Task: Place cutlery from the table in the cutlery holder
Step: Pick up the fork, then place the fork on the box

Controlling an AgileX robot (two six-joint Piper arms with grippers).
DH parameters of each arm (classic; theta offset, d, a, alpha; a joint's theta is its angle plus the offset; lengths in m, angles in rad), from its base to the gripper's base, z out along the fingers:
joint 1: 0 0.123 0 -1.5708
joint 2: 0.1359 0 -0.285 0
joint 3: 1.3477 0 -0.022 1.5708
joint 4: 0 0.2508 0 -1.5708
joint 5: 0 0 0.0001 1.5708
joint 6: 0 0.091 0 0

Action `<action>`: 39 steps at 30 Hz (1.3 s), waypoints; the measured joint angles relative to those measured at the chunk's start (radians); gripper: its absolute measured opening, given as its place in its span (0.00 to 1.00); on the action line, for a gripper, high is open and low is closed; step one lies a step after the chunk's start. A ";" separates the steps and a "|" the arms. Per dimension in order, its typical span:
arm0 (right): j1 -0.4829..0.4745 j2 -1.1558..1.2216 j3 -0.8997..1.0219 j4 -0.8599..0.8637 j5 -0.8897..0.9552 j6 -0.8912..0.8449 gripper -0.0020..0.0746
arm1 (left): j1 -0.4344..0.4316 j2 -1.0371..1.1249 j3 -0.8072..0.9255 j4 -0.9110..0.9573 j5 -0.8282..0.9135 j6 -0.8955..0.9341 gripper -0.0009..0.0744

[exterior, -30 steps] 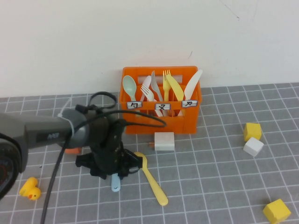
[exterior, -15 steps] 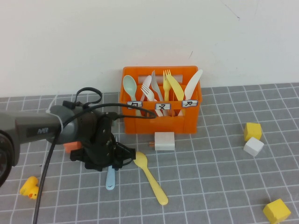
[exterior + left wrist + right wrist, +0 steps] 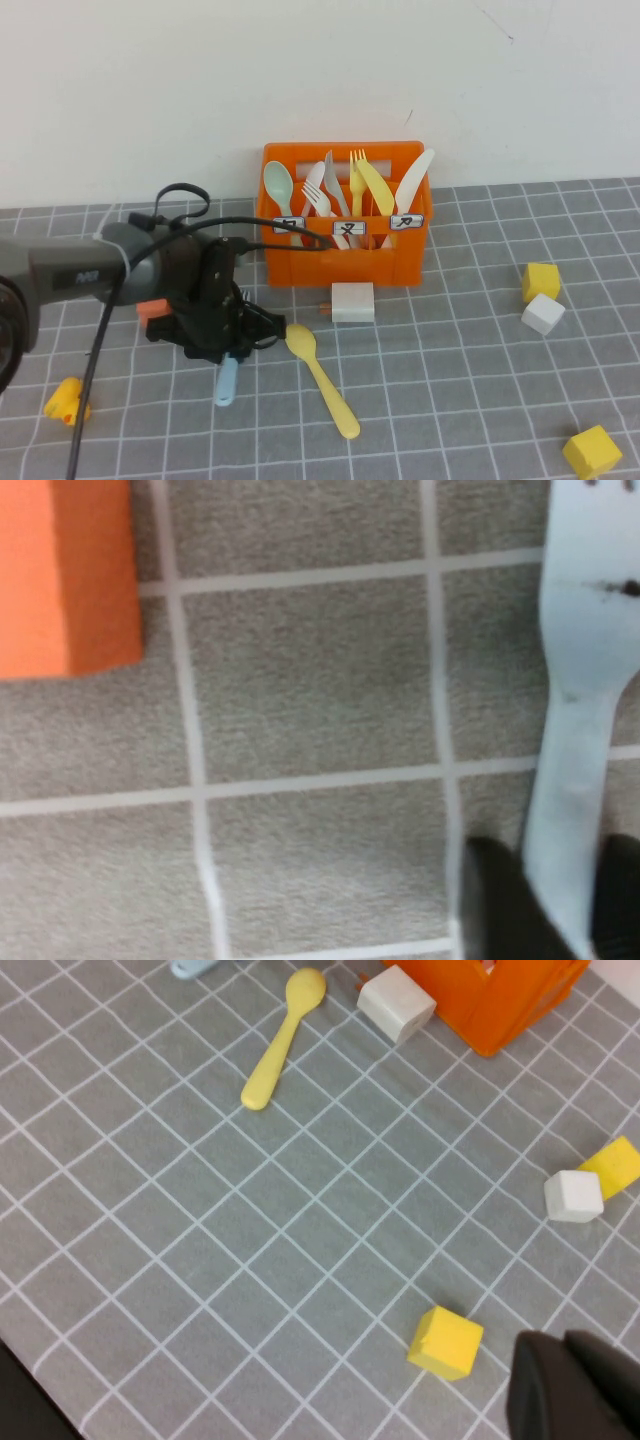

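Observation:
My left gripper (image 3: 225,345) is low over the table (image 3: 450,380), left of the orange cutlery holder (image 3: 345,262). It is closing on the light-blue fork (image 3: 226,382), whose handle sticks out towards me. In the left wrist view the fork (image 3: 575,730) runs between the two dark fingers (image 3: 500,905). The yellow spoon (image 3: 322,383) lies flat on the table just right of that gripper and also shows in the right wrist view (image 3: 283,1040). A long grey knife (image 3: 335,190) stands in the holder's middle compartment among other cutlery. My right gripper (image 3: 575,1390) is shut and empty, high above the table.
A white block (image 3: 351,302) sits in front of the holder. An orange block (image 3: 150,310) is by my left arm, a yellow duck (image 3: 65,402) at the front left. Yellow (image 3: 540,281) and white (image 3: 541,315) blocks lie right, another yellow block (image 3: 591,451) front right.
My left gripper has moved left and a little away from me with the light-blue fork in it; more of the handle shows now. The yellow spoon has not moved.

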 joint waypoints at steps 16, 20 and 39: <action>0.000 0.000 0.001 -0.049 -0.005 -0.002 0.04 | 0.002 -0.017 -0.004 -0.033 0.019 0.059 0.19; 0.000 0.000 0.002 -0.055 -0.024 -0.003 0.04 | 0.002 -0.064 0.001 -0.038 0.029 0.061 0.19; 0.000 0.000 0.002 -0.090 -0.040 -0.003 0.04 | 0.002 -0.377 0.001 0.065 -0.031 0.061 0.19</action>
